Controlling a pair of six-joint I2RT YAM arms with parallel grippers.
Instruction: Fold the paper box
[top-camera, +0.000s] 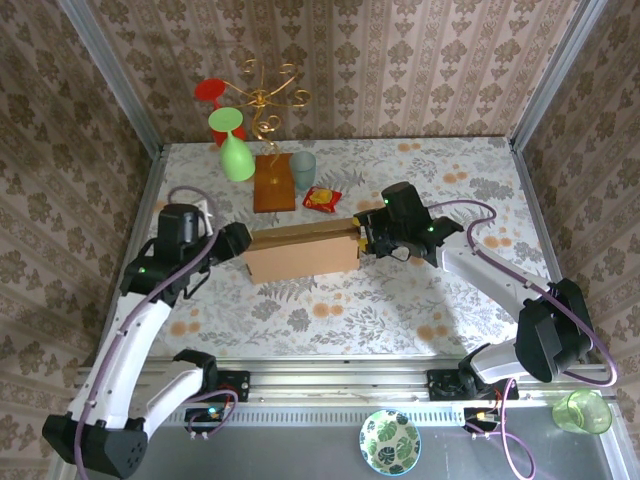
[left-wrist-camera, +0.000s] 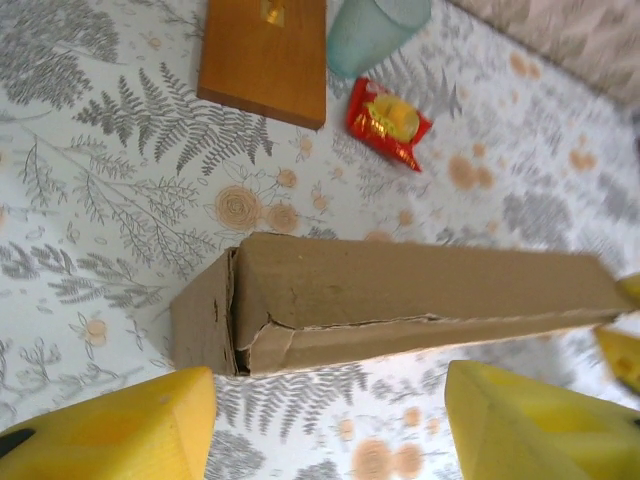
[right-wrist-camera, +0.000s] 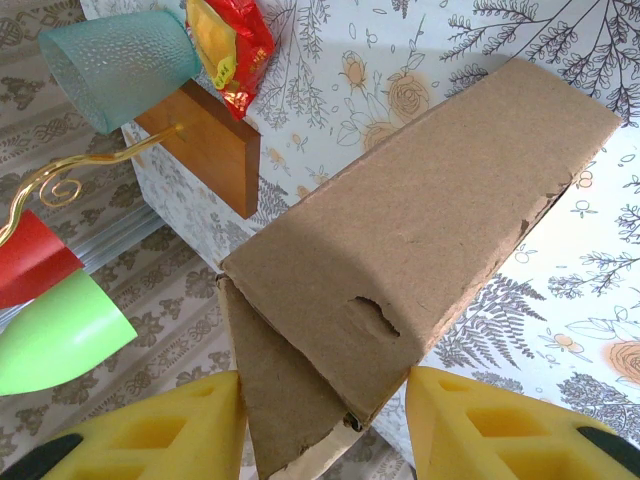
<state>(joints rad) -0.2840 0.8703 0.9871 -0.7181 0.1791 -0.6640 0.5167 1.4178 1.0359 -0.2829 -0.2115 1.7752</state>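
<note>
**Inspector:** Near edge first

**Assessor:** A leaf-patterned bowl (top-camera: 390, 441) and a clear green cup (top-camera: 582, 411) stand on the grey ledge in front of the arm bases, the cup at the far right

**Inspector:** Left side?

**Assessor:** The left gripper (left-wrist-camera: 328, 388) is spread wide. Its yellow fingers (left-wrist-camera: 130, 425) sit short of the left end of the paper box (top-camera: 302, 251), apart from the card and holding nothing

**Inspector:** Location and condition of the item?

**Assessor:** Mid-table on the floral tablecloth (top-camera: 400, 300), lying left to right, folded into a long narrow shape. The faces are plain brown. At the left end a seam gapes slightly along the lower edge

**Inspector:** Right side?

**Assessor:** The right gripper (right-wrist-camera: 325, 390) is closing around the right end. One finger is by a loose flap hanging under the top panel, the other by the corner. A small tear marks the top panel near that end

**Inspector:** Beyond the box?

**Assessor:** A red snack packet (top-camera: 322, 199) lies just behind it, apart, with print too blurred to read. To its left a wooden slab (top-camera: 274, 183) lies flat, with a teal tumbler (top-camera: 303, 167) just beside its right edge. A gold wire stand (top-camera: 266, 98) rises at the slab's far end, with a green glass (top-camera: 233, 145) and a red glass (top-camera: 212, 92) at its left
</note>
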